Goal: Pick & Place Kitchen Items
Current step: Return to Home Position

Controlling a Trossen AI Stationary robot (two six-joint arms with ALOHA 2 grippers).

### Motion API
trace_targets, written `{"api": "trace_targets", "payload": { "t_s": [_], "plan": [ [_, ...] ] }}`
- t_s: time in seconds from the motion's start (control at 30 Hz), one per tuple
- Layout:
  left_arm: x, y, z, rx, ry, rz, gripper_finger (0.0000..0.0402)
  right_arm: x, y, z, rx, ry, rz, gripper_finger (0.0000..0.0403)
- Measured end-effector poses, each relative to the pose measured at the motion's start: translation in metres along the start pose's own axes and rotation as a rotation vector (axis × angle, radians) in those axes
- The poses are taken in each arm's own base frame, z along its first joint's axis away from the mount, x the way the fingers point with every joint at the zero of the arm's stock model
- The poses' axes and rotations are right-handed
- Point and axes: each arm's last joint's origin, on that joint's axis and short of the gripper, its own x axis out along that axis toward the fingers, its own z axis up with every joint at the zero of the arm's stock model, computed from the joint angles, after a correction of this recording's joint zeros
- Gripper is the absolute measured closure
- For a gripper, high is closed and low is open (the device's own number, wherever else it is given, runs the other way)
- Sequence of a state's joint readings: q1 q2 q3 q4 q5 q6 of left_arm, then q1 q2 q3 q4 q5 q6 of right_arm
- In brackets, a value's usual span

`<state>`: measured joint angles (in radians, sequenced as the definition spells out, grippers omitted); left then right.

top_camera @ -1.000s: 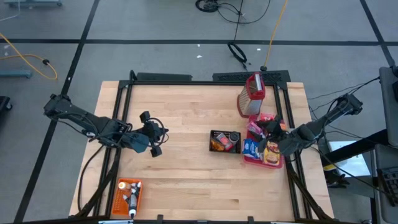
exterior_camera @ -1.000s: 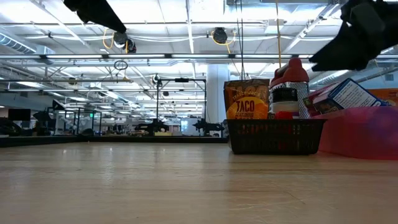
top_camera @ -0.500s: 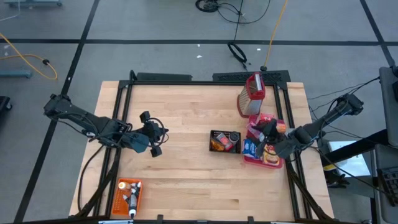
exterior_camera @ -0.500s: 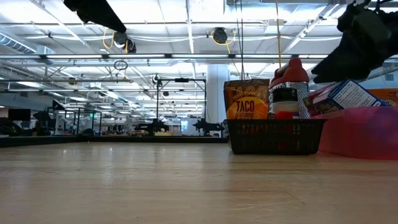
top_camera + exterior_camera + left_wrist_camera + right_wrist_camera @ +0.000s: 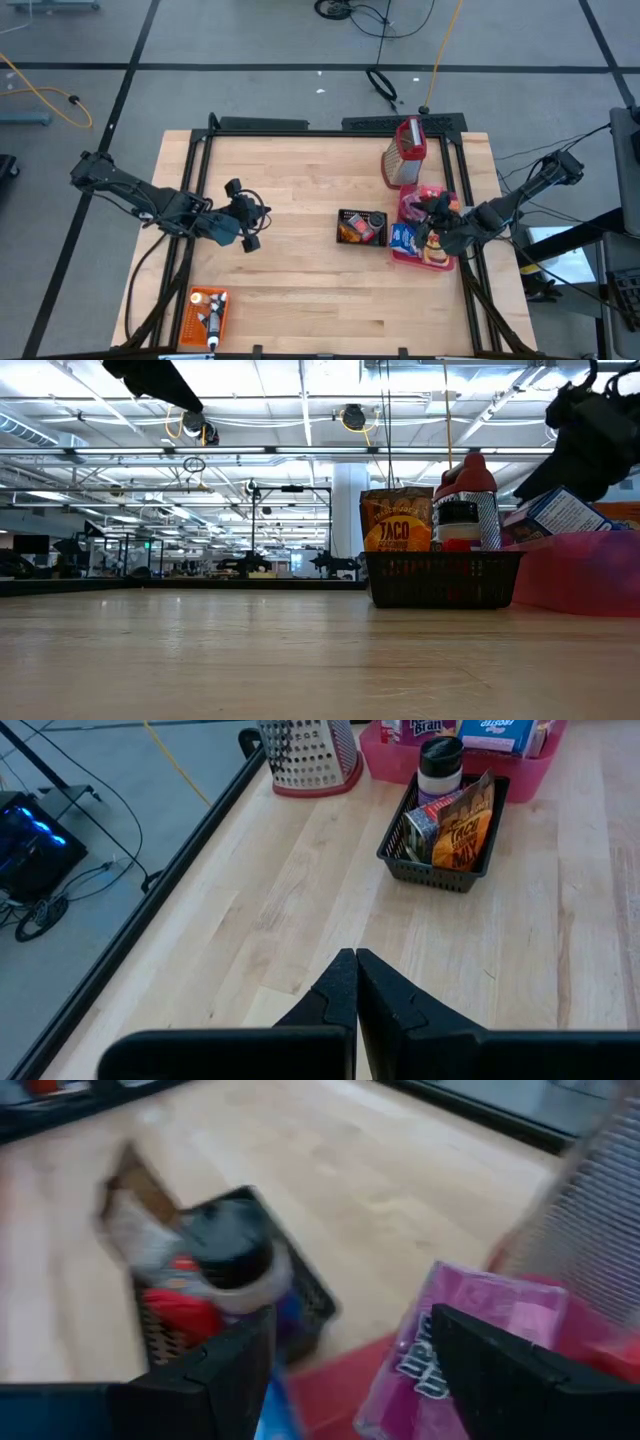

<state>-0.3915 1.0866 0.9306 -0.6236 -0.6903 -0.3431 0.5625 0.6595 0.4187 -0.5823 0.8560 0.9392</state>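
Since a second ago the right gripper [image 5: 436, 218] has shifted slightly above the red bin [image 5: 420, 265]; its fingers are spread, holding nothing. Just beyond it the purple box [image 5: 455, 1345] lies in that bin at the end near the grater [image 5: 405, 150], printed face up, its long axis seemingly along the bin. The left gripper [image 5: 250, 216] hangs over the table's [image 5: 300, 270] left half, fingers pressed together. The grater still stands loose on the table, so sorting doesn't look done
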Motion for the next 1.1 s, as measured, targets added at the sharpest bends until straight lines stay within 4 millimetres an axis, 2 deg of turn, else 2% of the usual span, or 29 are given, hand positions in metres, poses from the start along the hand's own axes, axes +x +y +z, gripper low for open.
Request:
{"api": "trace_targets", "payload": {
  "t_s": [0.17, 0.63, 0.8, 0.9, 1.0, 1.1],
  "plan": [
    [0.0, 0.0, 0.0, 0.0, 0.0, 0.001, 0.0398, -0.003, 0.004, 0.007, -0.052, -0.045, 0.064, 0.0145],
    [-0.004, 0.007, 0.001, 0.009, -0.055, 0.114, 0.0398, -0.015, -0.006, 0.018, -0.161, -0.159, 0.077, 0.0145],
    [0.002, 0.012, -0.018, -0.016, -0.095, 0.11, 0.0398, -0.022, -0.009, 0.031, -0.226, -0.301, 0.024, 0.0145],
    [0.009, 0.016, -0.035, -0.06, -0.164, 0.073, 0.0398, -0.029, -0.003, 0.043, -0.262, -0.376, 0.111, 0.0145],
    [0.013, 0.022, -0.052, -0.083, -0.246, 0.002, 0.0398, -0.037, 0.003, 0.053, -0.333, -0.45, 0.277, 0.0145],
    [0.016, 0.027, -0.069, -0.087, -0.334, -0.086, 0.0398, -0.039, 0.004, 0.056, -0.367, -0.525, 0.295, 0.0145]
  ]
}}
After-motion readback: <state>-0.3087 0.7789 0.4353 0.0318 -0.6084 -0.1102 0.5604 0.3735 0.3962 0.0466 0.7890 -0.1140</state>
